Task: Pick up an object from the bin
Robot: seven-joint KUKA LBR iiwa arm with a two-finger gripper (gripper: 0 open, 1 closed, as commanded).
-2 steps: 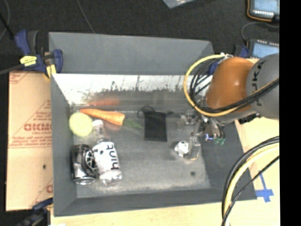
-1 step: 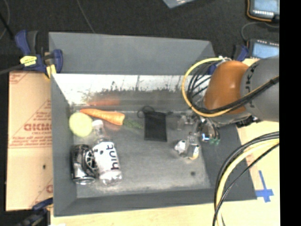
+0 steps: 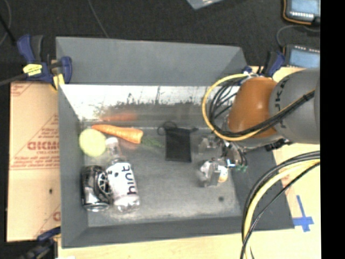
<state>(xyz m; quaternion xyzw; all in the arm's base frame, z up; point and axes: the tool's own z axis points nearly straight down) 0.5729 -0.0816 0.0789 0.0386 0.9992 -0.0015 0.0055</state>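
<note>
While the arm's orange-capped wrist hangs in from the right, the tool [image 3: 214, 169] sits low over a bare, scuffed patch of the grey bin [image 3: 178, 196], and whether it is spread or pressed together I cannot tell. Just left of it lies the nearest thing, a black pouch [image 3: 177, 143], square and flat, apart from the tool. Farther left, an orange carrot [image 3: 119, 134] lies under the dark-streaked back wall [image 3: 145, 97] with a yellow-green ball [image 3: 92, 142] at its end, then a clear bottle [image 3: 123, 185] marked "hint" beside a crushed can [image 3: 94, 188], and dark floor [image 3: 135, 9] with thin cables surrounds the bin.
</note>
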